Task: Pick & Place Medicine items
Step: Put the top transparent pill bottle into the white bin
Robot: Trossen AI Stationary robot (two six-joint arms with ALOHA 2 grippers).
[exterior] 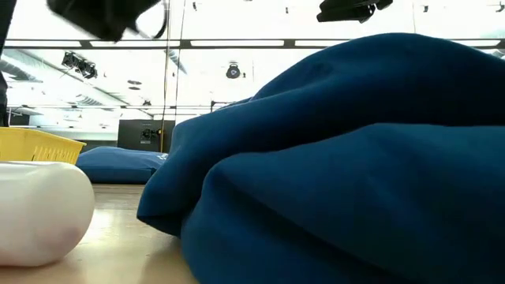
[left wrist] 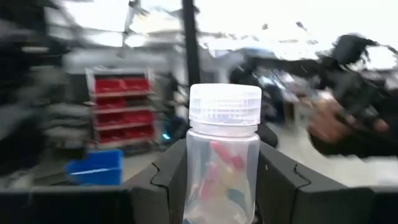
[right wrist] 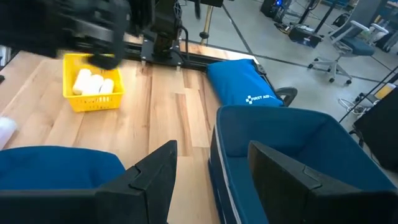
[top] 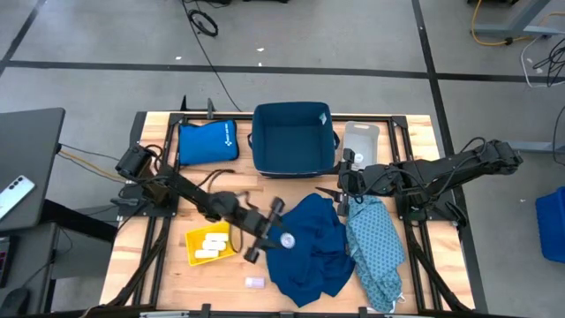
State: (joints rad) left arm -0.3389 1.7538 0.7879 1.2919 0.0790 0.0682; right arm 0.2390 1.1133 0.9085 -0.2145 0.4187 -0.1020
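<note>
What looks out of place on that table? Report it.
One small pale medicine item lies alone on the bare wood near the front edge, outside the yellow tray holding the other packs. Two blue cloths lie crumpled mid-table. The left gripper holds a white-capped bottle.

My left arm is reaching from the bench's left edge toward its middle, wrist turned level, its jaws point(top: 284, 238) point(left wrist: 214, 180) clamping a small clear bottle point(left wrist: 222, 155) by its sides. My right arm is stretching in from the right edge, its jaws point(top: 328, 193) point(right wrist: 211, 180) standing apart and gripping nothing.
</note>
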